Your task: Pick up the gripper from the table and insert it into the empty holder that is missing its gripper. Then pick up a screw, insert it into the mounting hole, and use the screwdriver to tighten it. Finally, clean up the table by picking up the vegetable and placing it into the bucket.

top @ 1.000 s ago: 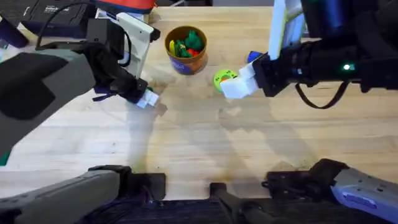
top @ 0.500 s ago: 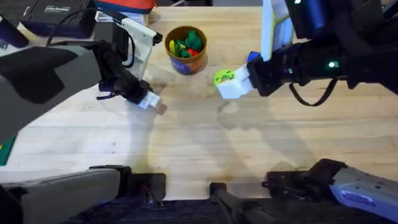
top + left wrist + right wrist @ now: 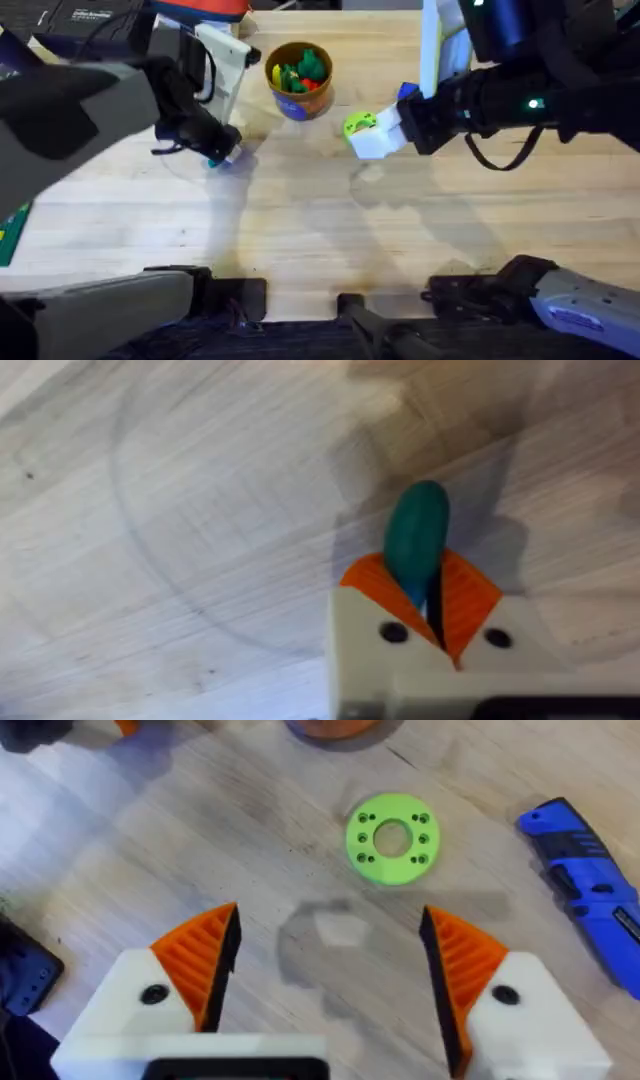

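Your left gripper (image 3: 425, 595) is pinching the vegetable (image 3: 417, 538), which pokes out beyond the orange pads just above the table (image 3: 320, 230), left of the bucket (image 3: 298, 80). Your right gripper (image 3: 325, 965) is spread wide over bare wood, near a lime-green disc (image 3: 392, 838) and the screwdriver (image 3: 585, 880). The table is pale wood. The bucket holds green and red toy produce.
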Controlling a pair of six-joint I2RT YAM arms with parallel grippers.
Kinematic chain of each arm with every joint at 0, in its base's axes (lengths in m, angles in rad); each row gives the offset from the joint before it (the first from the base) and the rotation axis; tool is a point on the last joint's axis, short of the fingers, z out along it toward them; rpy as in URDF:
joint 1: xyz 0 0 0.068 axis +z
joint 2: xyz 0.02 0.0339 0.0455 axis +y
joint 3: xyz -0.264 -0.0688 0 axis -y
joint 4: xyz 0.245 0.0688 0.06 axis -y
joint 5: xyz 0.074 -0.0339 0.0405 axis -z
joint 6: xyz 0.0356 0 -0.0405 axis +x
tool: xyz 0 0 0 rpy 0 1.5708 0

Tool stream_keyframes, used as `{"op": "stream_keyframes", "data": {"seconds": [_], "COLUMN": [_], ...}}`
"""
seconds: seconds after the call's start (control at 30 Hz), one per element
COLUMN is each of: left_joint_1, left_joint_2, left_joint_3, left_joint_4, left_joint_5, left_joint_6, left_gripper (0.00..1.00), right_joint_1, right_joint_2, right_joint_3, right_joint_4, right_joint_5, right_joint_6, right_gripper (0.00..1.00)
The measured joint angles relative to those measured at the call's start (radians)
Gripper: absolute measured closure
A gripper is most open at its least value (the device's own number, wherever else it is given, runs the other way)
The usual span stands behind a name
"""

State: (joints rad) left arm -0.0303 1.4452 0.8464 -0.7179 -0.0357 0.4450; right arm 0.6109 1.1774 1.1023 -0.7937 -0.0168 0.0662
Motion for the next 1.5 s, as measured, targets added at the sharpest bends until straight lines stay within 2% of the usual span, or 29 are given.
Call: {"op": "stream_keyframes", "data": {"seconds": [0.1, 0.23, 0.37, 0.47, 0.57, 0.7, 0.8, 0.93, 1.1, 1.3, 1.33, 1.37, 1.47, 1.5], "left_joint_1": [0.0, 0.0, 0.0, 0.0, -0.008, -0.046, -0.085, -0.138, -0.178, -0.179, -0.179, -0.179, -0.179, -0.179], "left_joint_2": [-0.004, -0.038, -0.066, -0.071, -0.064, -0.042, -0.019, 0.018, 0.067, 0.124, 0.134, 0.143, 0.169, 0.176], "left_joint_3": [0.081, 0.216, 0.308, 0.326, 0.326, 0.326, 0.326, 0.326, 0.326, 0.326, 0.326, 0.326, 0.326, 0.326], "left_joint_4": [-0.052, -0.091, -0.048, 0.045, 0.128, 0.206, 0.235, 0.251, 0.261, 0.301, 0.304, 0.306, 0.307, 0.316], "left_joint_5": [0.001, 0.019, 0.111, 0.235, 0.332, 0.387, 0.404, 0.405, 0.351, 0.315, 0.313, 0.309, 0.307, 0.309], "left_joint_6": [-0.008, -0.058, -0.14, -0.235, -0.372, -0.58, -0.721, -0.856, -0.954, -1.073, -1.081, -1.089, -1.104, -1.109], "left_gripper": [0.976, 0.976, 0.976, 0.976, 0.976, 0.976, 0.976, 0.976, 0.976, 0.975, 0.945, 0.821, 0.359, 0.174], "right_joint_1": [0.0, 0.0, 0.0, 0.0, 0.0, 0.0, 0.0, 0.0, 0.0, 0.0, 0.0, 0.0, 0.0, 0.0], "right_joint_2": [0.0, 0.0, 0.0, 0.0, 0.0, 0.0, 0.0, 0.0, 0.0, 0.0, 0.0, 0.0, 0.0, 0.0], "right_joint_3": [0.0, 0.0, 0.0, 0.0, 0.0, 0.0, 0.0, 0.0, 0.0, 0.0, 0.0, 0.0, 0.0, 0.0], "right_joint_4": [0.0, 0.0, 0.0, 0.0, 0.0, 0.0, 0.0, 0.0, 0.0, 0.0, 0.0, 0.0, 0.0, 0.0], "right_joint_5": [0.0, 0.0, 0.0, 0.0, 0.0, 0.0, 0.0, 0.0, 0.0, 0.0, 0.0, 0.0, 0.0, 0.0], "right_joint_6": [0.0, 0.0, 0.0, 0.0, 0.0, 0.0, 0.0, 0.0, 0.0, 0.0, 0.0, 0.0, 0.0, 0.0], "right_gripper": [0.007, 0.007, 0.007, 0.01, 0.009, 0.009, 0.01, 0.009, 0.007, 0.007, 0.007, 0.007, 0.007, 0.007]}}
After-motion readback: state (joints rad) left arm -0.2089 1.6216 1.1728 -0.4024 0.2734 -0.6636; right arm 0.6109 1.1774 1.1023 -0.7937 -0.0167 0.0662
